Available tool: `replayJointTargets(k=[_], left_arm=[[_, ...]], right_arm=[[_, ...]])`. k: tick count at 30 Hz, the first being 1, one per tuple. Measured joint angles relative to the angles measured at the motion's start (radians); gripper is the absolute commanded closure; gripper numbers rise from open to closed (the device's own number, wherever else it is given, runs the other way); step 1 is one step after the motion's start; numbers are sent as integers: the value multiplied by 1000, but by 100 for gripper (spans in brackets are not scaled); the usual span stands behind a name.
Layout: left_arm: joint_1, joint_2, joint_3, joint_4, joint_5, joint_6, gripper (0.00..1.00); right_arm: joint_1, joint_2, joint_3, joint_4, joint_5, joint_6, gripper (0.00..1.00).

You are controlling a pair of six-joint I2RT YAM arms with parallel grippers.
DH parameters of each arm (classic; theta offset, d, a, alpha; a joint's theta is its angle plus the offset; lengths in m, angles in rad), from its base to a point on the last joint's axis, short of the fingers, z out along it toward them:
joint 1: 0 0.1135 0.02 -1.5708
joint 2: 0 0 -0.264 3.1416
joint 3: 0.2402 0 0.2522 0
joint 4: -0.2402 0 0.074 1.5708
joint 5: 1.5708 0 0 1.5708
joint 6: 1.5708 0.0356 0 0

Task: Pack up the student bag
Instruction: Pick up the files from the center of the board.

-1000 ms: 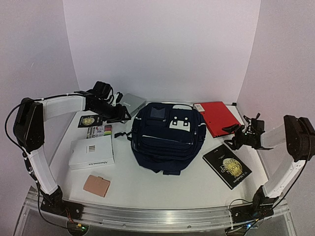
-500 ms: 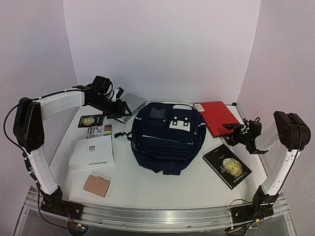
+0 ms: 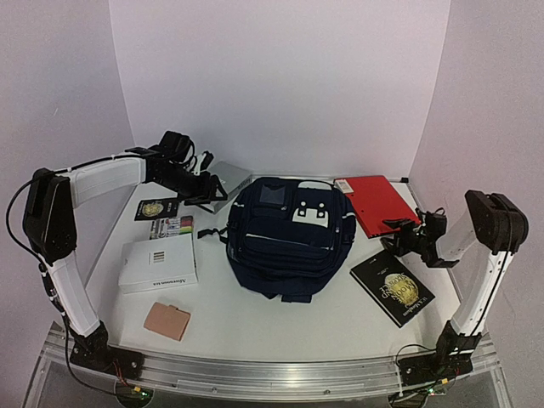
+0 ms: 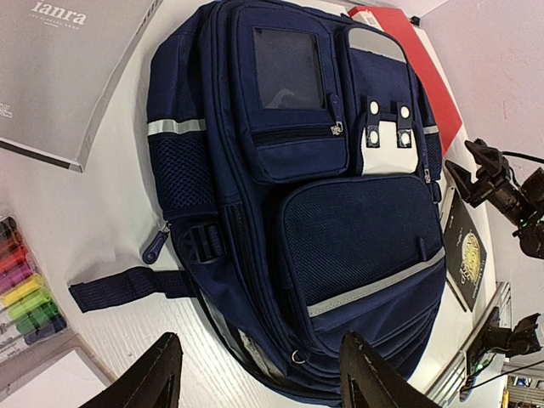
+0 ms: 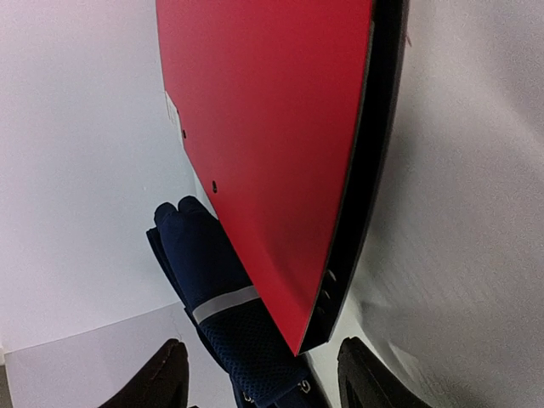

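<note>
The student bag (image 3: 285,238) is a dark navy backpack lying flat mid-table, its white patch toward the back wall. My left gripper (image 3: 209,189) hovers off its back-left corner, open and holding nothing. In the left wrist view the bag (image 4: 340,212) fills the frame beyond the spread gripper (image 4: 259,348). My right gripper (image 3: 397,226) sits low at the near corner of a red folder (image 3: 378,202), open. In the right wrist view the folder's corner (image 5: 272,127) points between the fingers of that gripper (image 5: 262,361) without touching, and the bag's side (image 5: 229,331) lies behind.
A black book with a gold emblem (image 3: 393,287) lies near the right gripper. On the left are a grey box (image 3: 229,178), a dark booklet (image 3: 155,209), a marker set (image 3: 172,226), a white book (image 3: 158,262) and a tan wallet (image 3: 167,320).
The right gripper has slid left toward the red folder's near corner and its jaws have narrowed a little. The left gripper shifted slightly toward the back.
</note>
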Motion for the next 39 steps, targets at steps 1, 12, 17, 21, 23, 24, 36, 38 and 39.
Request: replayJointTargets(k=[1,12,17,21,23,24,36,38,39], left_arm=[[0,0,0,0,0,0,36],[0,0,0,-10,0,1,36],[0,0,0,-16,0,2,36],[0,0,0,-17,0,2,36],[0,0,0,-17,1,3,36],[0,0,0,-17,1,3,36],[0,0,1,-51,11,29,36],[0,3,8,-61,12,33,36],[0,5,12,-62,12,36,36]], right_arm=[[1,7,6,0,3,3,44],[14,76,68,0,12,10,59],[22,92,82,4,11,1,66],[23,101,85,16,10,-5,71],[24,105,86,25,12,-7,72],[24,109,87,30,13,-9,73],[47,188,129,128,35,-24,81],[49,195,132,142,35,-28,91],[49,197,133,146,35,-29,96]])
